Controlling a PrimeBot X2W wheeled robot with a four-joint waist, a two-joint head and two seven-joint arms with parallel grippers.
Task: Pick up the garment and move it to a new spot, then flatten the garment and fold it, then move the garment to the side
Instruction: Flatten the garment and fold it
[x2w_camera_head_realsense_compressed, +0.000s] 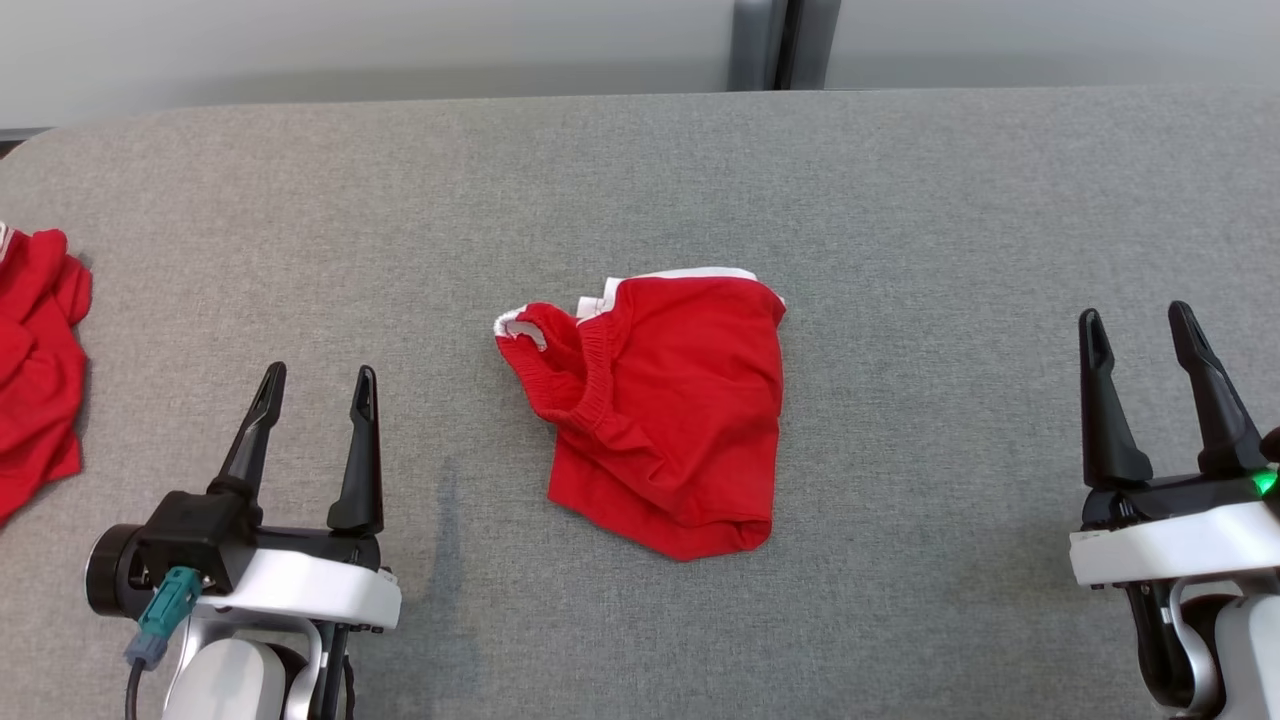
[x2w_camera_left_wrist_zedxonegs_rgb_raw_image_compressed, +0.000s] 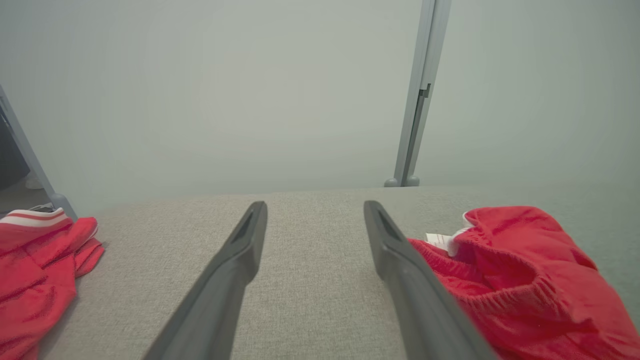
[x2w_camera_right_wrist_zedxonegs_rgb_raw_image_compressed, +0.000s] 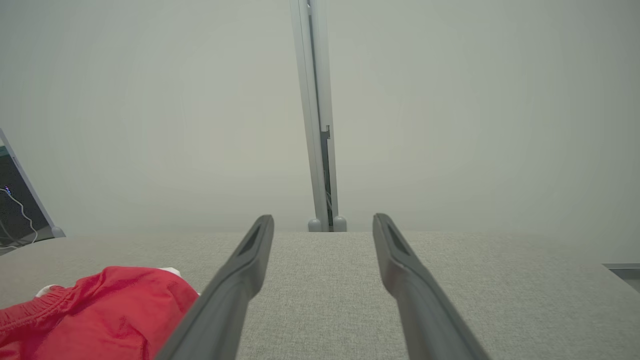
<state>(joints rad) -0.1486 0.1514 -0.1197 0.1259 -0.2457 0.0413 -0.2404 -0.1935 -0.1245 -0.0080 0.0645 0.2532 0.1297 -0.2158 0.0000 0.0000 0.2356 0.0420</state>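
Observation:
A red garment with white trim and an elastic waistband lies crumpled in the middle of the grey table. It looks like a pair of shorts, loosely bunched. My left gripper stands open at the lower left, well to the left of the cloth, with nothing between its fingers. My right gripper stands open at the lower right, far from the cloth. The left wrist view has the garment to the right of my left gripper. In the right wrist view the garment lies left of my right gripper.
Another red garment with white trim lies at the table's left edge, also seen as red cloth in the left wrist view. A pale wall with a grey vertical post runs behind the table's far edge.

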